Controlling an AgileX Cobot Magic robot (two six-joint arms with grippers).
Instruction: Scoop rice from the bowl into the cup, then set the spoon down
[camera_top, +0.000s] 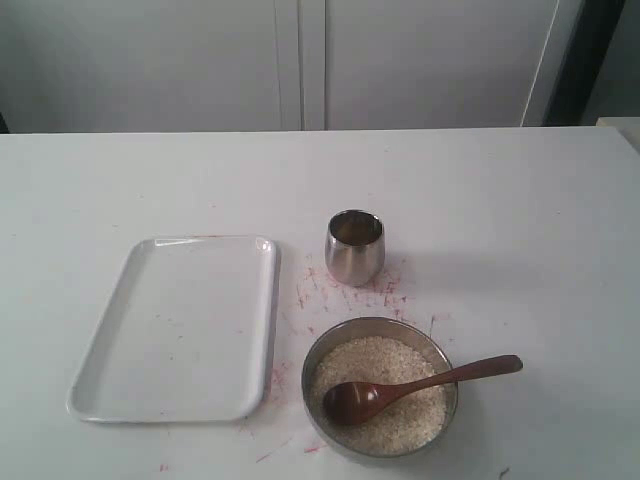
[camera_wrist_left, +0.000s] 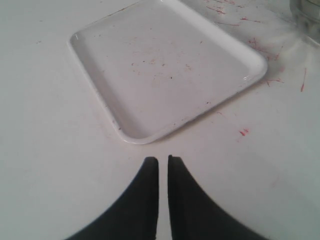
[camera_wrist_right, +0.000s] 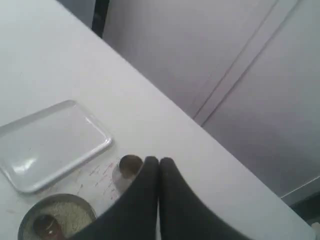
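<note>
Spoon (camera_top: 420, 386) lies in the steel bowl (camera_top: 380, 322), scoop end resting on the rice (camera_top: 385, 355), handle sticking out over the rim to the right, clear of the tabletop (camera_top: 520, 250). Cup (camera_top: 354, 250) stands just behind the bowl, white tray (camera_top: 170, 330) to the left. Left jaws nearly closed with a thin slit between them, right jaws pressed together, both empty. The spoon should be light, stiff, smooth wood, so grip the free handle end. Rice is loose and spills easily; keep the scoop level.
</note>
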